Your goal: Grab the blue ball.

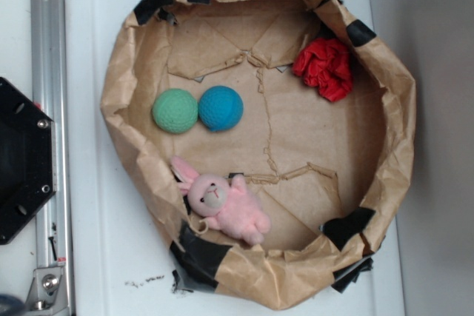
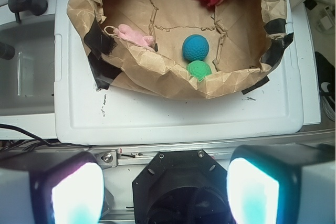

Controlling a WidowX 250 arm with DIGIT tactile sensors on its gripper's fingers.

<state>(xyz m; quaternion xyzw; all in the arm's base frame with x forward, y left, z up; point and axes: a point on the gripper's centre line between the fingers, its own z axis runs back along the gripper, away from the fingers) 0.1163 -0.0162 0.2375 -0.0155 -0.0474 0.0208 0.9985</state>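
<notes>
A: From above, what's in the crinkly paper bowl [image 1: 400,146]?

B: The bumpy blue ball [image 1: 221,108] sits in the middle, touching a green ball [image 1: 175,111]. A fuzzy pink bunny [image 1: 224,205] lies near, and crumpled red paper [image 1: 324,68] is far off.

A: And from the wrist?

B: The blue ball [image 2: 195,48] is behind the green ball [image 2: 199,70]. The paper wall hides part of the green one. The gripper [image 2: 165,192] has its jaws wide apart, well back from the bowl.

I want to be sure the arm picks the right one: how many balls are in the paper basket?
2. The blue ball lies near the middle of the paper basket, and the green ball sits touching it on the side toward the robot base. None appear hidden.
</notes>
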